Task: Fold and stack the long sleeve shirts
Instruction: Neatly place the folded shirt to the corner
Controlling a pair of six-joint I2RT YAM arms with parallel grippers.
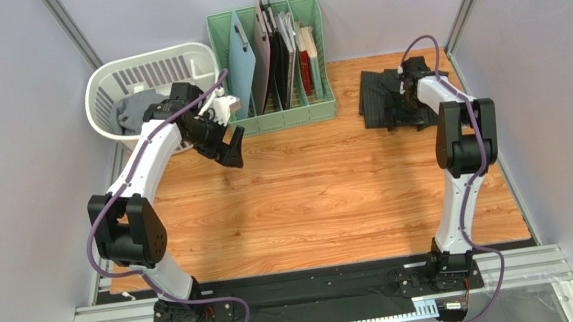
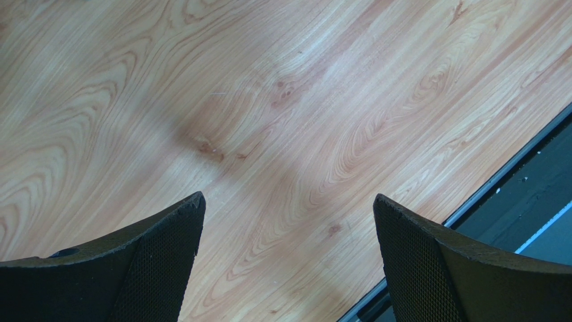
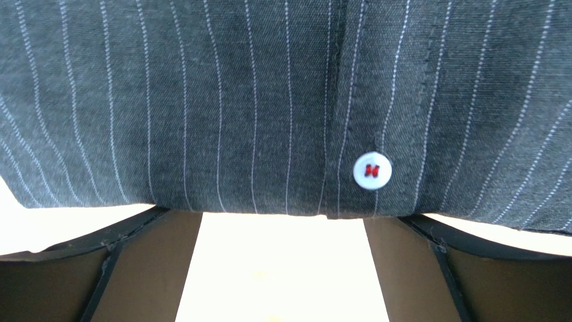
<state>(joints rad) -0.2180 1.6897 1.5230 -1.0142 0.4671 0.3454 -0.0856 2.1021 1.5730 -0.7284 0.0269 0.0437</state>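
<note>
The black pinstriped long sleeve shirt (image 1: pixel 381 100) lies folded on the table's far right. Up close, its striped cloth (image 3: pixel 201 100) and a white button (image 3: pixel 372 171) fill the upper part of the right wrist view. My right gripper (image 1: pixel 402 89) sits low over it, open. Its wide-apart fingers (image 3: pixel 430 268) reach the cloth's near edge with nothing pinched between them, and the right gripper (image 3: pixel 283 218) has bright table in its gap. A grey shirt (image 1: pixel 134 110) rests in the basket. My left gripper (image 1: pixel 230 149) hovers open above bare wood (image 2: pixel 289 201), empty.
A white laundry basket (image 1: pixel 152 64) stands at the far left. Next to it is a green rack (image 1: pixel 283 117) of flat boards and folders. The wooden table (image 1: pixel 313 200) ends in a black strip (image 2: pixel 530 194) near the arm bases. Grey walls close both sides.
</note>
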